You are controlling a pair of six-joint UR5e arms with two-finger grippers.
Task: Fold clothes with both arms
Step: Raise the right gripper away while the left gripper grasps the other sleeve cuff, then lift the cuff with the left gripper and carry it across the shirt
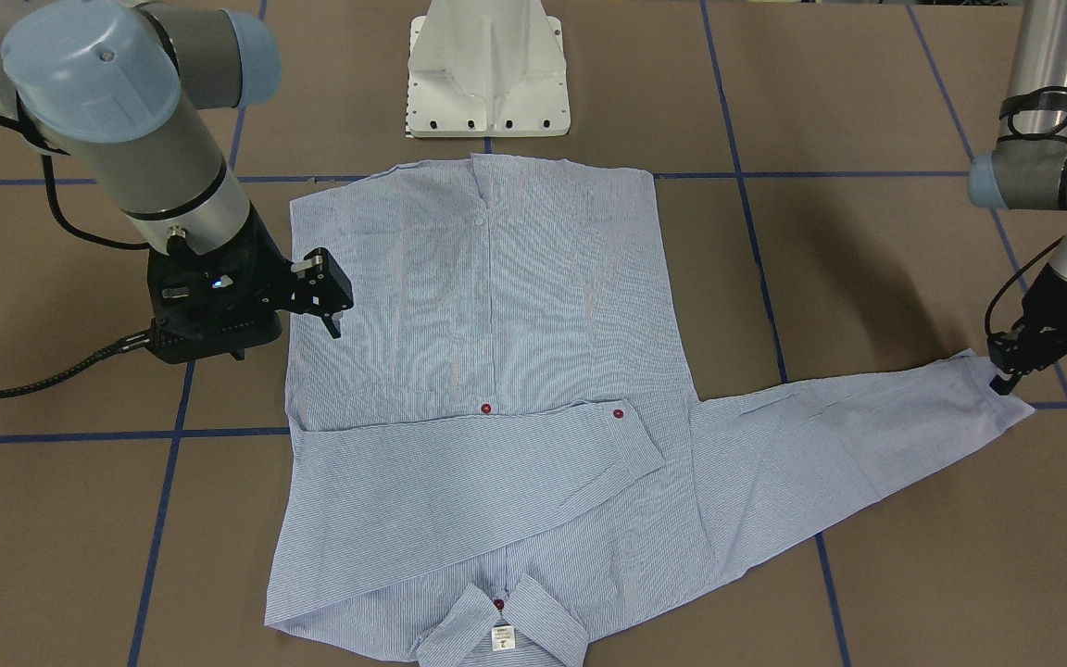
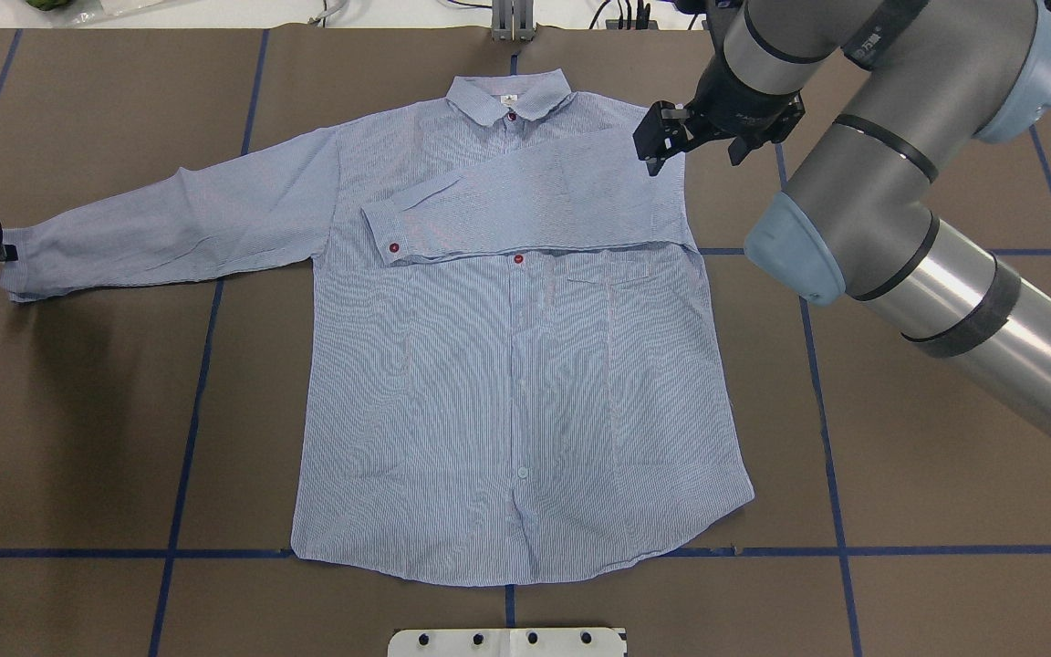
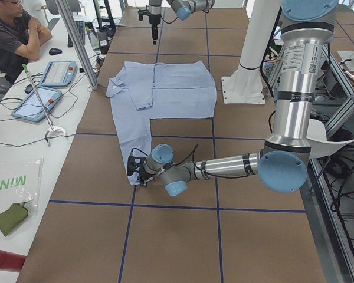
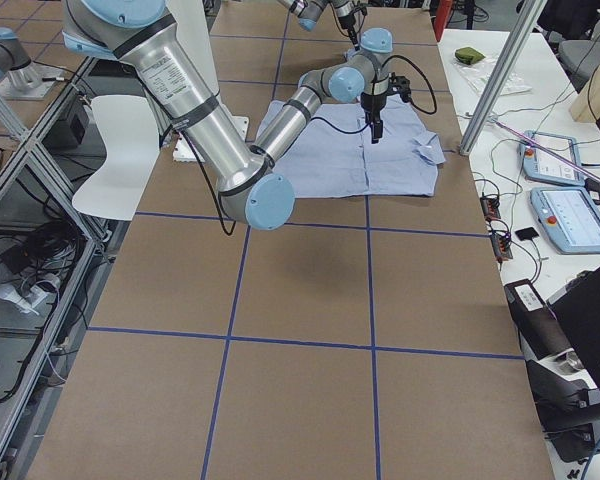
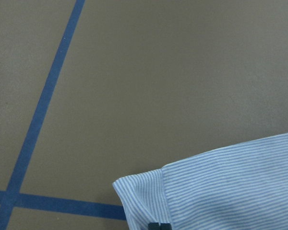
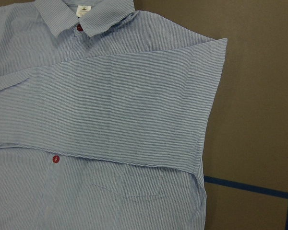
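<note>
Nearest you, the collar (image 1: 501, 621) is pointing at your side of the desk (image 1: 867, 139). The shirt (image 1: 487, 306) is lying flat, front up and buttoned, its hem reaching toward the pedestal (image 1: 487, 65). You are seeing one sleeve (image 1: 459, 472) lying folded across the chest, its end resting well past the button line. The other sleeve (image 1: 848, 426) is stretching out flat toward the robot's left. At that sleeve's end the left pincer (image 1: 1004, 380) is sitting low over the desk, its fingers pressed together and pinching the cuff (image 5: 149, 196). Over the folded shoulder the right pincer (image 2: 694, 155) is hovering clear of the cloth, fingers spread and holding nothing.
</note>
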